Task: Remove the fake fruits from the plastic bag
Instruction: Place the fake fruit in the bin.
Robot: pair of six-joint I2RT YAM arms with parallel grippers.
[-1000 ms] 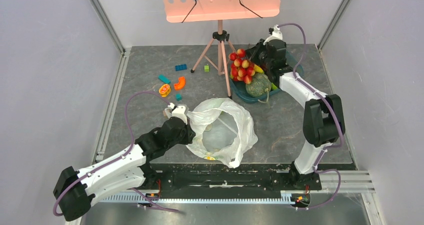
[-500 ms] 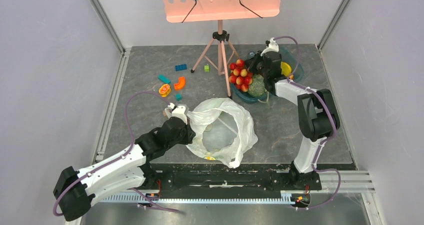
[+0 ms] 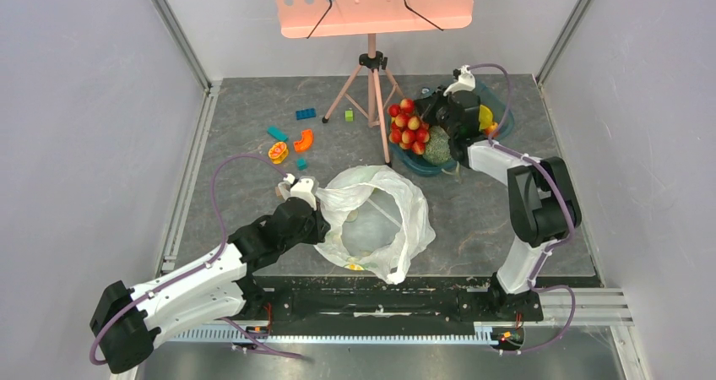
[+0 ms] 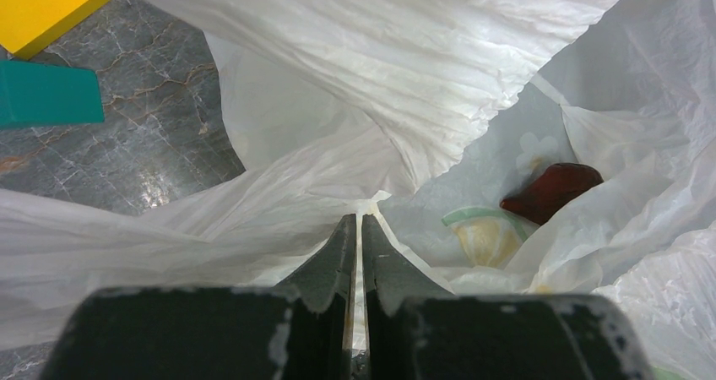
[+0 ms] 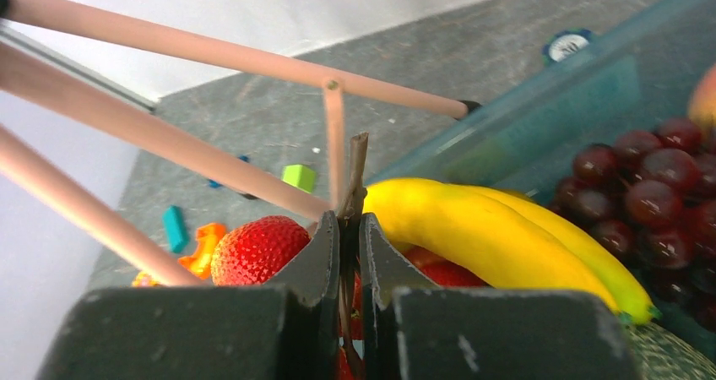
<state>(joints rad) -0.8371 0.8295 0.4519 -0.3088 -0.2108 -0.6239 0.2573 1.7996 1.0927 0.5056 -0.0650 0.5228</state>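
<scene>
Right wrist: right gripper clamped on fruit stem, left gripper pinching bag rim. Might slip off smooth stem, dropping fruit.

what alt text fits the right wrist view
Jaws shut on the thin brown stem of a red fruit cluster, a yellow banana bunch beside them. Dark purple grapes lie in a teal bin beyond, pink stand legs crossing behind.

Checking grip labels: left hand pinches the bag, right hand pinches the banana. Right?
No: the right hand pinches a thin brown stem, not the banana beside it, per the right wrist view. The left hand does pinch the bag.
</scene>
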